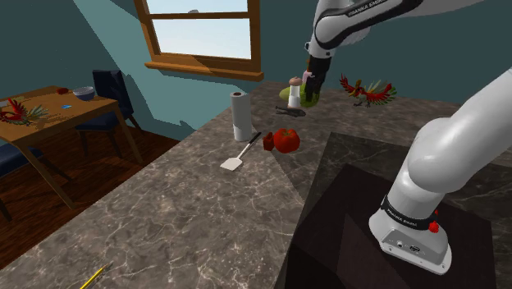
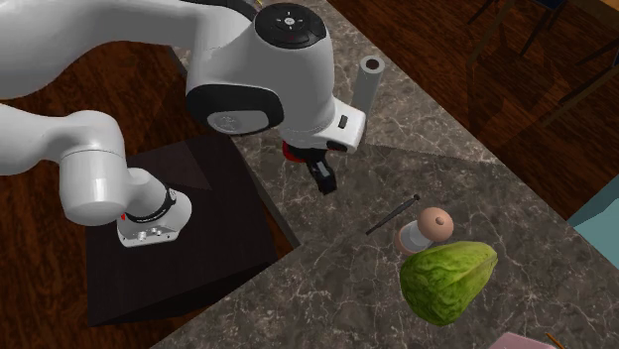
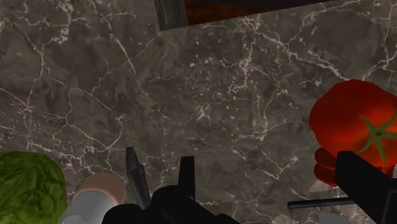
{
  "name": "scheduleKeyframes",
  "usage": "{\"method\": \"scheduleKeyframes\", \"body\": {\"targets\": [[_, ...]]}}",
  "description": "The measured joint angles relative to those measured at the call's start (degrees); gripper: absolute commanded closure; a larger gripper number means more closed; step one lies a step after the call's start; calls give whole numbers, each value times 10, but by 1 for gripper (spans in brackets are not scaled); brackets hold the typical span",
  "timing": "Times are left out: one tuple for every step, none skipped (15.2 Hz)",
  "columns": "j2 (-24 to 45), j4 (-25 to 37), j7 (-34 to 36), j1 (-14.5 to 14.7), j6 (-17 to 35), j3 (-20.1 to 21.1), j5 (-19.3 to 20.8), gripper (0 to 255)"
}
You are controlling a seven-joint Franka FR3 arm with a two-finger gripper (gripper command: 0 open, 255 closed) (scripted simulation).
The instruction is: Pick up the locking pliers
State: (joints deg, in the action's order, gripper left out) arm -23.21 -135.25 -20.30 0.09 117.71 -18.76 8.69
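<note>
A dark marble counter (image 1: 164, 213) runs the length of the room, under a wood-framed window (image 1: 201, 37) set in a teal wall. The white arm (image 1: 459, 139) rises from its dark stand (image 1: 345, 238) and bends over the far part of the counter. A wooden table (image 1: 49, 115) with a blue chair (image 1: 107, 90) stands on the floor at the shoulder view's left.

A green lettuce (image 2: 448, 281) lies at the far end of the counter. Just beside it stands a salt or pepper mill with a brown top and a whitish body. A roll of paper towel (image 1: 240, 116) stands upright nearer the counter's edge. Nearer the stand, a red tomato (image 1: 286, 140) sits with a small red piece touching it. A red and green toy parrot (image 1: 369, 92) is perched further along, towards the shoulder view's right. A white spatula (image 1: 238, 158) with a dark handle lies flat near the tomato.

The black gripper (image 2: 323, 184) points down over the counter between the tomato and the mill. The hand is open.

The locking pliers (image 1: 290, 111) lie flat on the counter as a thin dark bar, just beside the foot of the mill, on the side towards the paper towel. In the second exterior view they sit between the gripper and the mill, apart from the hand. A yellow pencil (image 1: 93, 278) lies at the counter's near end.
</note>
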Motion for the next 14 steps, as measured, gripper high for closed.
{"method": "scheduleKeyframes", "body": {"targets": [[23,11,-18,2,12,-12,-6,0],[45,19,-33,5,26,-21,-14,0],[69,34,-51,8,35,-32,-24,0],[91,45,-69,10,45,-42,-35,0],[114,60,-91,10,51,-53,-46,0],[140,77,-113,12,58,-62,-61,0],[164,90,-132,13,66,-70,-75,0],[194,112,-155,13,71,-77,-94,0],[217,124,-175,12,77,-82,-110,0],[239,141,-194,10,78,-85,-127,0],[269,164,-218,5,81,-89,-147,0],[298,181,-240,0,86,-90,-168,0],[322,199,-259,-6,86,-90,-185,0],[347,223,-277,-14,83,-88,-202,0]]}}
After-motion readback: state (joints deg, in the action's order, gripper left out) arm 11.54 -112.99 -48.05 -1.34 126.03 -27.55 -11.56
